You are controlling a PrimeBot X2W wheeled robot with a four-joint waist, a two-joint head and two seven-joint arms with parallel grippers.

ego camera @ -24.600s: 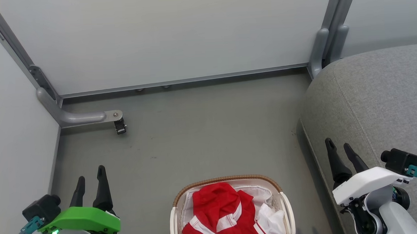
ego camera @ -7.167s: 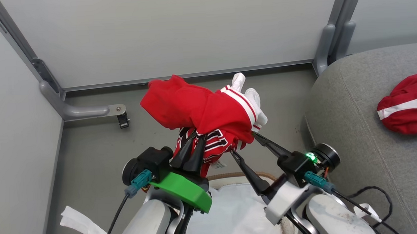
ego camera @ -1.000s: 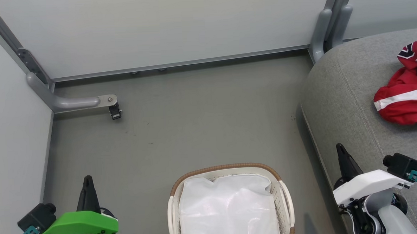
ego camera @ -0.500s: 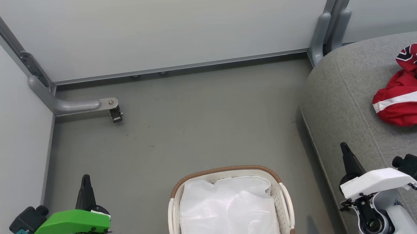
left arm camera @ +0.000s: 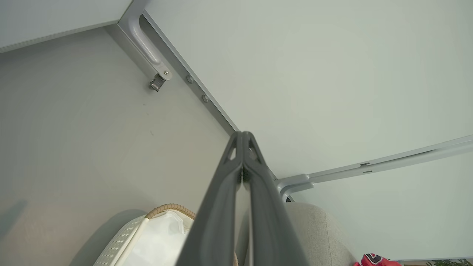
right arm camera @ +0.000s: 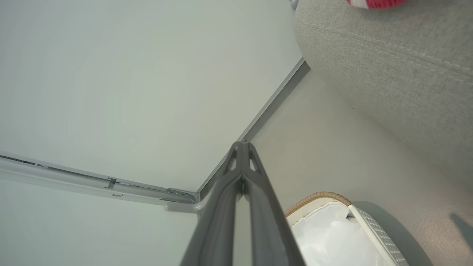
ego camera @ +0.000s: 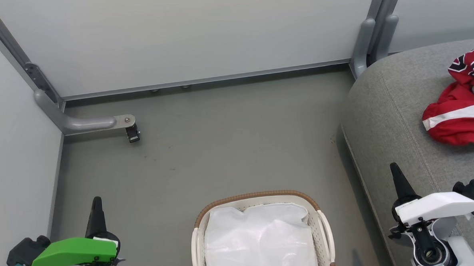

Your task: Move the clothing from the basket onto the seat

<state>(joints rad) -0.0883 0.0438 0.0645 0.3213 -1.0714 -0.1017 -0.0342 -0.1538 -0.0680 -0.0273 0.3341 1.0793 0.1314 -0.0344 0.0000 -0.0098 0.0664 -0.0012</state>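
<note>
The red clothing with its white stripe and dark lettering lies bunched on the grey seat at the right edge of the head view. A red edge of the clothing also tops the right wrist view. The white basket with a brown woven rim stands on the floor at bottom centre, with a white liner inside it. My left gripper is at the lower left, shut and holding nothing. My right gripper is at the lower right beside the seat, also shut and holding nothing.
Pale partition panels close off the back and the left. A grey bracket with a small black caster sticks out onto the floor at the back left. A grey post stands in the corner by the seat.
Over the last second the whole head view has shifted slightly, so the camera moved. Both grippers have shifted a little outward in it and stay shut. Clothing and basket lie as before.
</note>
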